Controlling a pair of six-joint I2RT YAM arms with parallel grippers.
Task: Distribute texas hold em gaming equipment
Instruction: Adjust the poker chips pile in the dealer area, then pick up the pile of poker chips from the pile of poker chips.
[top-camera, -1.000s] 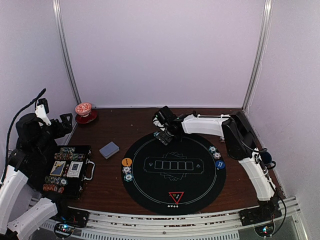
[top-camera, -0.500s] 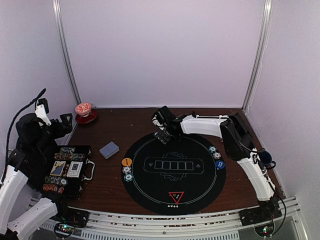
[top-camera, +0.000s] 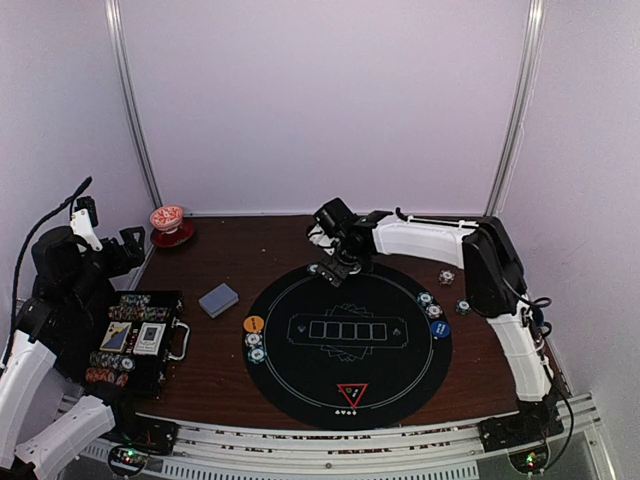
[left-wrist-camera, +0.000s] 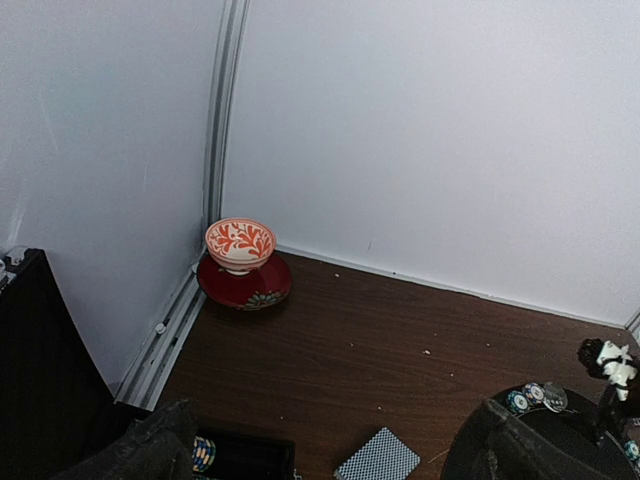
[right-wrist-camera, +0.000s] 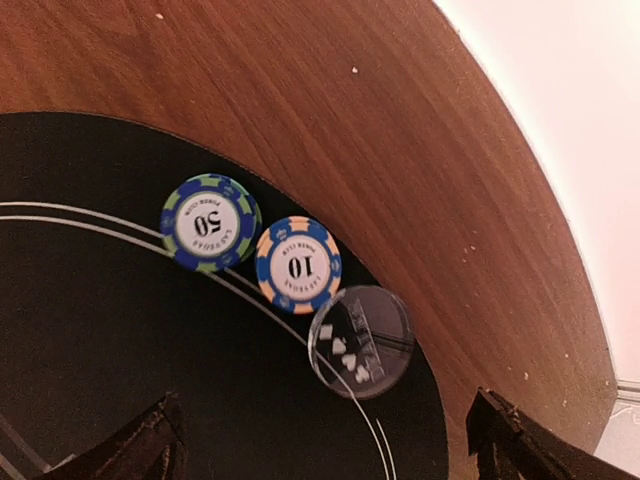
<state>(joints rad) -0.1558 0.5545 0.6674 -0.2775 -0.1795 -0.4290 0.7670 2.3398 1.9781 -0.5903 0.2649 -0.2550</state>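
- A dark wooden table (top-camera: 240, 250) is closed in by pale walls on three sides.
- A round black mat (top-camera: 350, 340) with white ring lines and five card outlines at its middle lies on the table; everything below is placed against this mat.
- The right gripper (top-camera: 340, 262) hangs over the mat's far edge, fingers spread wide and holding nothing.
- The left gripper (left-wrist-camera: 332, 410) is raised well to the left of the mat, fingers also spread wide and holding nothing.
- An open black case (top-camera: 135, 340) sits left of the mat, with rows of chips and card packs inside.
- A deck of cards (top-camera: 218, 299) with grey-blue backs lies on bare wood between the case and the mat.
- A red-and-white cup (top-camera: 167, 217) on a red saucer (top-camera: 172, 237) stands in the corner far left of the mat.
- A red triangle (top-camera: 352, 393) lies on the mat's near edge.
- An orange button (top-camera: 254, 324) lies at the mat's left edge, with two chips just nearer than it.
- A blue button (top-camera: 440, 329) lies at the mat's right edge, with two chips just beyond it.
- Two loose chips (top-camera: 446, 277) lie on bare wood just off the mat's right side.
- At the mat's far rim, under the right gripper, a green-edged chip (right-wrist-camera: 210, 223) touches an orange-edged chip (right-wrist-camera: 298, 265), with a clear disc (right-wrist-camera: 361, 341) beside them.
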